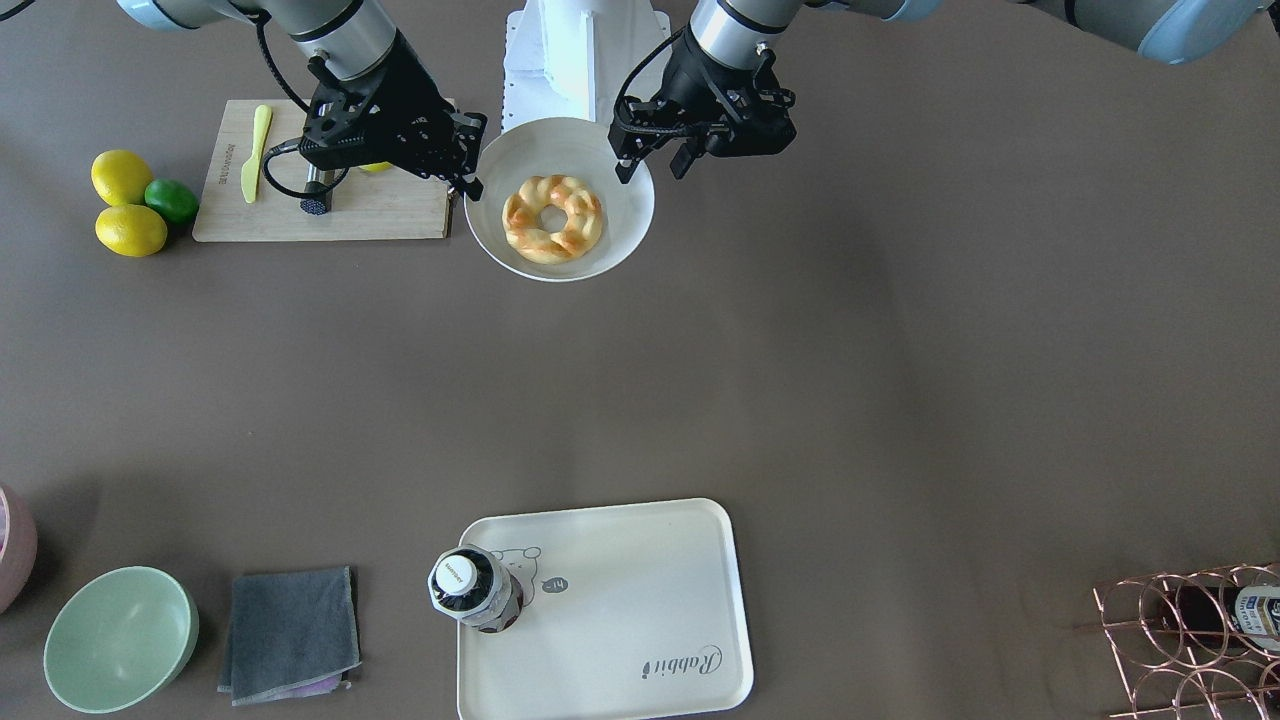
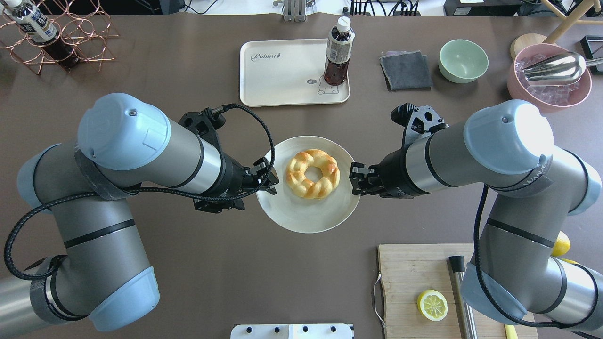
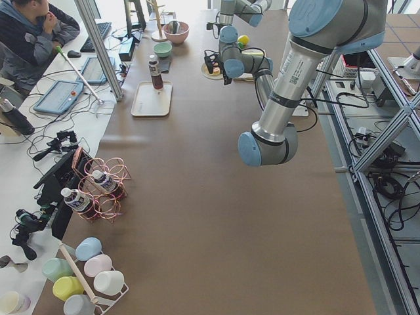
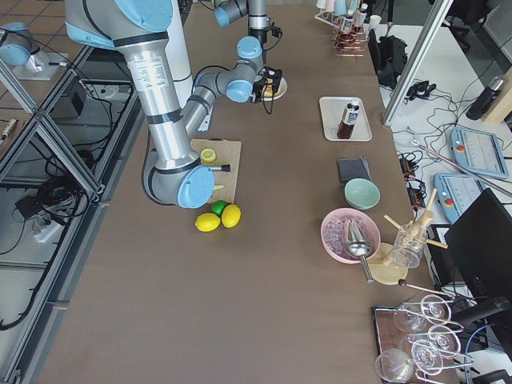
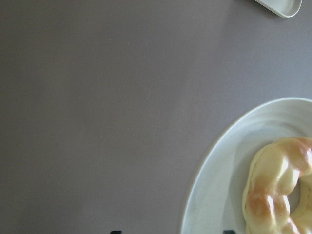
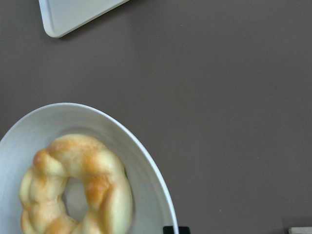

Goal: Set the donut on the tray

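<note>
The donut [image 1: 553, 218], a golden braided ring, lies on a round white plate [image 1: 620, 190] near the robot's base; it also shows in the overhead view [image 2: 313, 173] and both wrist views [image 5: 273, 190] [image 6: 78, 185]. My left gripper [image 1: 655, 170] hovers open at one side of the plate's rim [image 2: 272, 178]. My right gripper [image 1: 468, 185] is at the opposite rim [image 2: 353, 179], its tips closed on it. The cream tray [image 1: 640, 560] with the "Rabbit" script lies across the table [image 2: 282, 70]. A bottle [image 2: 337, 56] stands on one corner of it.
A wooden cutting board [image 2: 410, 282] with a lemon half [image 2: 432, 304] lies under my right arm, with whole lemons and a lime [image 1: 130, 205] beside it. A grey cloth [image 2: 405, 70], green bowl [image 2: 463, 60] and pink bowl [image 2: 518, 89] sit beside the tray. A wire rack [image 2: 61, 37] stands far left.
</note>
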`<state>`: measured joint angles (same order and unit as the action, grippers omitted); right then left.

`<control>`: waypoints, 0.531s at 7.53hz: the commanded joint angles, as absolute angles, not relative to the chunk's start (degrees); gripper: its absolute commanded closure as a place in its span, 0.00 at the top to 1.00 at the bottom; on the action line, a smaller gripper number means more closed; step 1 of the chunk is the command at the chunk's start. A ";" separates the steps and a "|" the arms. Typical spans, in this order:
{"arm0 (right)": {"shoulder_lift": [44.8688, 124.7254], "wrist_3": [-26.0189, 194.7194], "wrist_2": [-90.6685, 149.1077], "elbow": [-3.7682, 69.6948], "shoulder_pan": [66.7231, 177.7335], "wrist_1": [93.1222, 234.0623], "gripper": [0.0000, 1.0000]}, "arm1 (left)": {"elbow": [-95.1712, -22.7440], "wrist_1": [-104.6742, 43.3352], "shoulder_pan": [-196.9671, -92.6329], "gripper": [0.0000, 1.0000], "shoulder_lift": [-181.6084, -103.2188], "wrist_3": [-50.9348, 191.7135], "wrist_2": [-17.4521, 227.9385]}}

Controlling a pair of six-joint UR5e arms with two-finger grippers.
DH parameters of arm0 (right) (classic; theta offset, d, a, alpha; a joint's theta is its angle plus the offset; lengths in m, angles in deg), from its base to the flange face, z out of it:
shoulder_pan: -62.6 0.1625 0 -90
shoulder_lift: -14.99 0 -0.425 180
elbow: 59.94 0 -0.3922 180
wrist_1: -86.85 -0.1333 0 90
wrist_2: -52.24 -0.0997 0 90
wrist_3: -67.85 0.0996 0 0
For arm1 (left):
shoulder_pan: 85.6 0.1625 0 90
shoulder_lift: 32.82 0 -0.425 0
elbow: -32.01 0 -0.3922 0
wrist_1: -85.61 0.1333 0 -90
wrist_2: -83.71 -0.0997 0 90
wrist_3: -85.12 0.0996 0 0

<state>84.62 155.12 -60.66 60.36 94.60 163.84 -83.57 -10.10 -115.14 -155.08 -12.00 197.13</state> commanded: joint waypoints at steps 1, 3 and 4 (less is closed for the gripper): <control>84.69 155.39 -60.79 61.08 94.24 163.93 0.00 | -83.39 -10.10 -115.14 0.56 -155.25 -12.00 197.18; 84.69 155.39 -60.43 61.08 93.62 163.92 0.00 | -83.48 -10.10 -115.14 0.22 -155.16 -12.00 197.09; 84.77 155.39 -60.35 61.08 93.45 163.84 0.00 | -83.48 -10.10 -115.14 0.00 -155.16 -12.00 197.09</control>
